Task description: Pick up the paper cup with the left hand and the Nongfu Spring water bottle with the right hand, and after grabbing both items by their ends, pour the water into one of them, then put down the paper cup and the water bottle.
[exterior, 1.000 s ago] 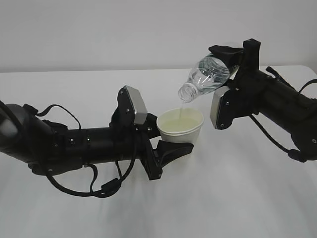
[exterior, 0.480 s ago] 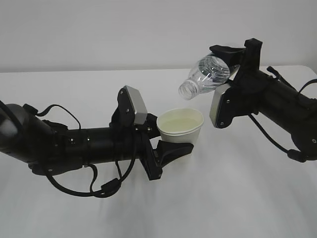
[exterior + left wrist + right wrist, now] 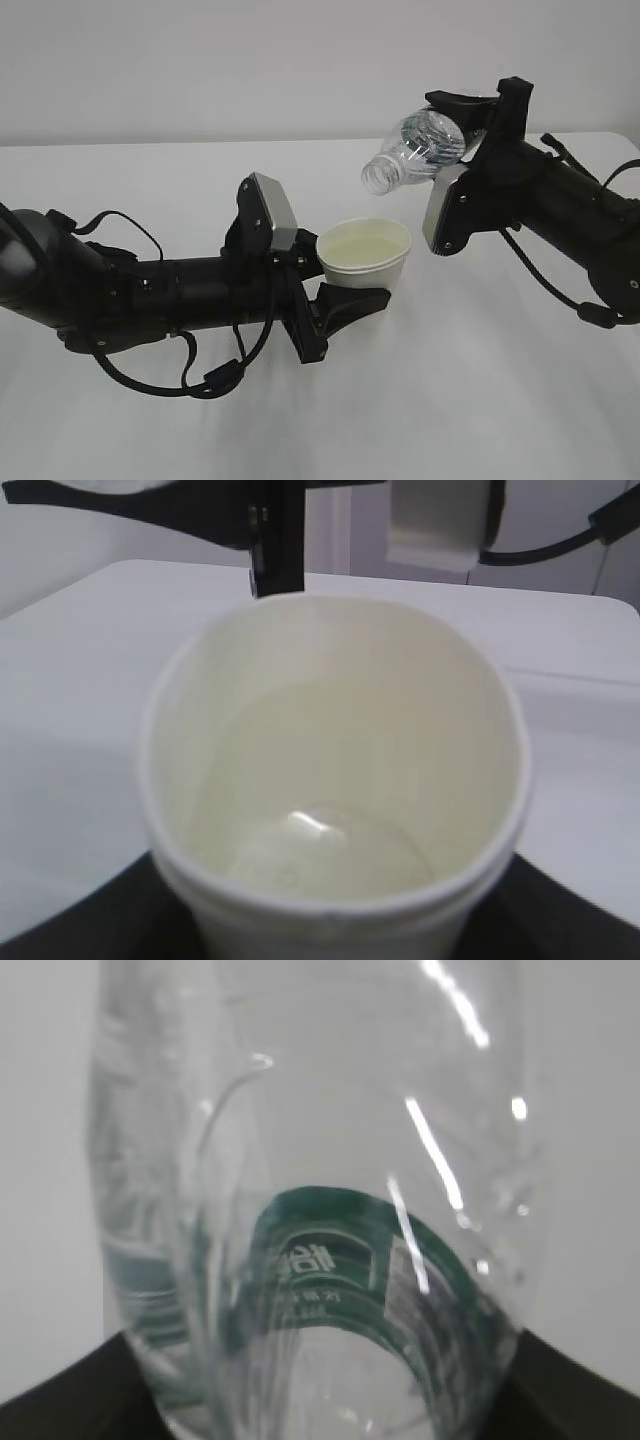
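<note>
White paper cup, upright and holding pale water, sat clamped in the left hand's jaws above the counter. Beyond and above the cup, the right hand's jaws gripped the tilted Nongfu Spring water bottle, mouth toward the cup.

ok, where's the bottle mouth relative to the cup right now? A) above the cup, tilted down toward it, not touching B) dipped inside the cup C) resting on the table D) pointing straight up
A: the water bottle is held tilted, its open mouth above and clear of the paper cup.
</note>
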